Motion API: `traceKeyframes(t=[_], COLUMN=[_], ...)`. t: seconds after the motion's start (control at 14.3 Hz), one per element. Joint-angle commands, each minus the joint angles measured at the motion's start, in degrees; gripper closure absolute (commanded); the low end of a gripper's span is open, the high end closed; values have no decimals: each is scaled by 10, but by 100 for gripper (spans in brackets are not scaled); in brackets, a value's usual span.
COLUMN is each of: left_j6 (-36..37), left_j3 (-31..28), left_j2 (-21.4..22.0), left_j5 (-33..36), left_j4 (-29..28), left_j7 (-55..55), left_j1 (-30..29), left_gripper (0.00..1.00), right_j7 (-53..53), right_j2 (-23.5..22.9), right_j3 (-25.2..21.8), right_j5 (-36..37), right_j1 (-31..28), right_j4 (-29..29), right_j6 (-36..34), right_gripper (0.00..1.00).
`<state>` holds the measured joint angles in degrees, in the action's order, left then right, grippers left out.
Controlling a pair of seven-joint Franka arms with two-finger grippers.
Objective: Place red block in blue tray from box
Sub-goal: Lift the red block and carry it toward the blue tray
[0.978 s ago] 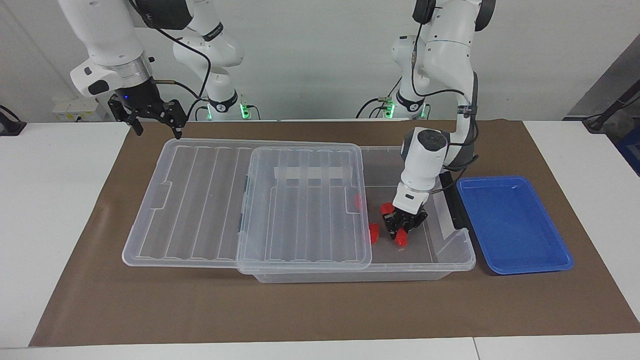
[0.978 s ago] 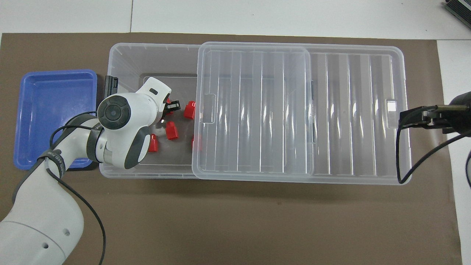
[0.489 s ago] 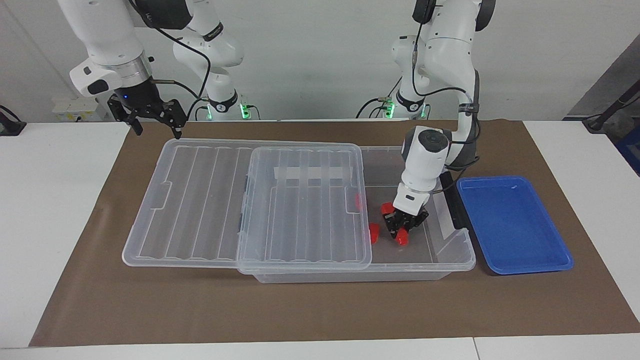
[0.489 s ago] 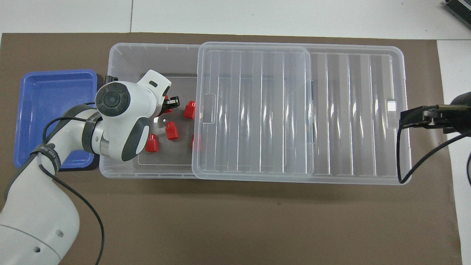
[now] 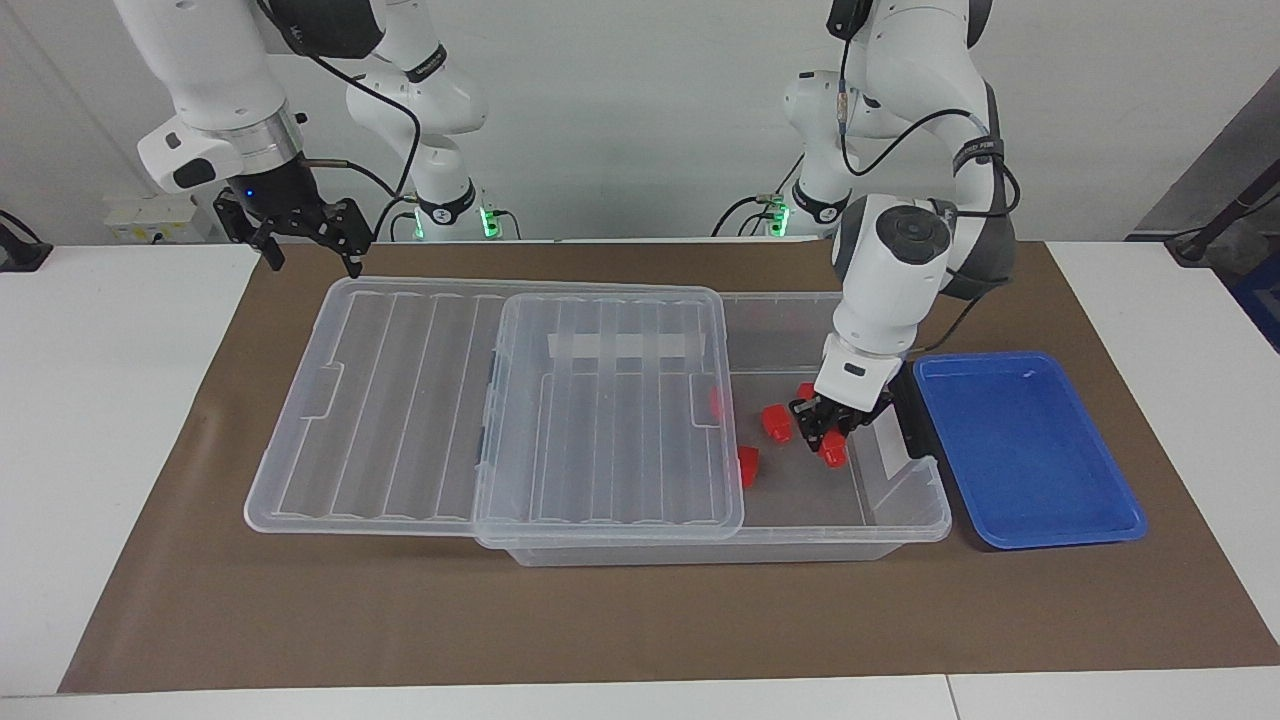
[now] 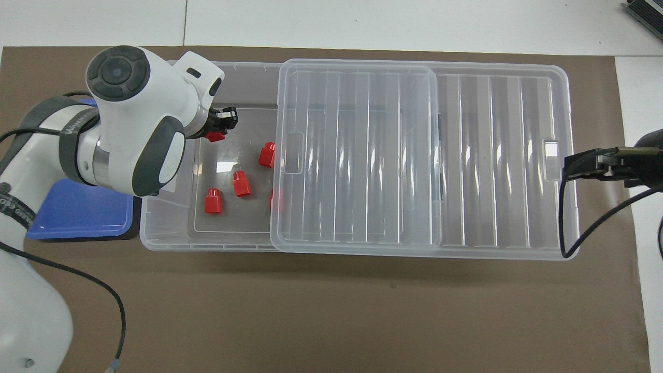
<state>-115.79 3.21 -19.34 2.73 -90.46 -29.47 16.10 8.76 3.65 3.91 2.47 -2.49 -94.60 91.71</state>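
My left gripper point(image 5: 828, 438) is shut on a red block point(image 5: 833, 455) and holds it well above the floor of the box point(image 5: 905, 522), close to the end wall next to the blue tray point(image 5: 1025, 450). In the overhead view the left gripper point(image 6: 221, 124) and its red block point(image 6: 215, 137) show at the box's open end point(image 6: 171, 242). Several other red blocks point(image 5: 775, 425) point(image 6: 241, 184) lie on the box floor. The arm hides most of the blue tray point(image 6: 77, 217) in the overhead view. My right gripper point(image 5: 312, 258) waits open over the table by the lid's end.
The ribbed clear lid point(image 5: 600, 400) is slid toward the right arm's end and covers most of the box; one red block point(image 6: 276, 199) lies partly under its edge. A black latch point(image 5: 912, 420) stands on the box wall by the tray. Brown mat point(image 5: 640, 620) under everything.
My left gripper has risen with a red block and moved toward the tray end of the box. The other blocks and the right arm have stayed put.
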Motion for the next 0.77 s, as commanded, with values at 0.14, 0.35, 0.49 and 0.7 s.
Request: traceKeyframes(t=[0.14, 0.35, 0.49, 0.7], left_j6=[139, 173, 180, 173], left_j3=[-4, 1, -3, -3], left_j2=[15, 17, 19, 20], left_j5=[6, 3, 2, -18], left_j4=[71, 81, 88, 87], left_j7=[70, 125, 182, 286], left_j1=[-32, -72, -91, -147], left_gripper=[100, 100, 100, 100], right_j7=[-37, -45, -65, -102], right_j2=[-5, -16, -39, -66], right_j3=[-21, -52, -76, -97], right_j5=[-5, -23, -35, -36], right_j1=[-1, -2, -2, -2], right_j4=[-9, -39, -40, -48], right_j6=[36, 84, 101, 152], right_gripper=[1, 9, 19, 48])
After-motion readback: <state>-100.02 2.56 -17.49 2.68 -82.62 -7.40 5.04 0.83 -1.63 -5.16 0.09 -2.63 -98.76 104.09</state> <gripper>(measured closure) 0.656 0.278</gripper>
